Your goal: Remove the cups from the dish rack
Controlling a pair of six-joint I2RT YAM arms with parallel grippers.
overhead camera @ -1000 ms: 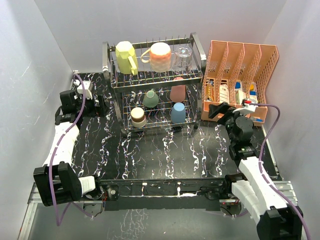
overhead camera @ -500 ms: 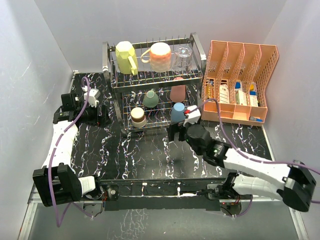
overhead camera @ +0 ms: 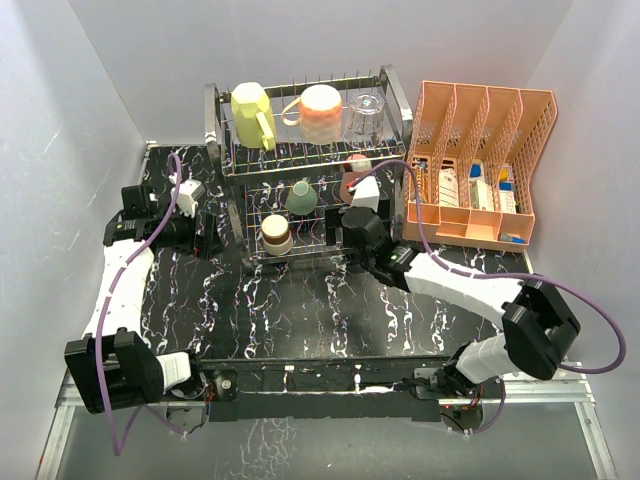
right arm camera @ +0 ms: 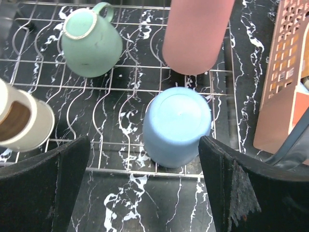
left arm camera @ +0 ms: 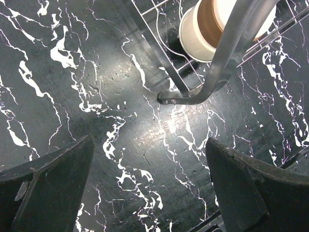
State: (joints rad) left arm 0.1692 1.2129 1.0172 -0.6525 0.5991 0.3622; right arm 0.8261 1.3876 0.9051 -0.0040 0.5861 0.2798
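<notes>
While its jaws are held wide apart with nothing clamped, the right gripper is poised at the lower tier of the dish rack. The upturned blue cup is framed between its fingers; whether the right-hand finger touches that cup cannot be told. The left gripper is likewise spread wide and empty, held above the black marble table beside the rack's foot.

From the top view the blue cup is hidden beneath the right gripper. In the right wrist view the salmon-red cup and the brown-and-white cup are cut off at the edges.

Seven cups are counted. Three are set on the upper tier: the pale yellow mug, the peach-pink mug and the clear glass. Four are set on the lower tier, the teal-green mug among them.
</notes>
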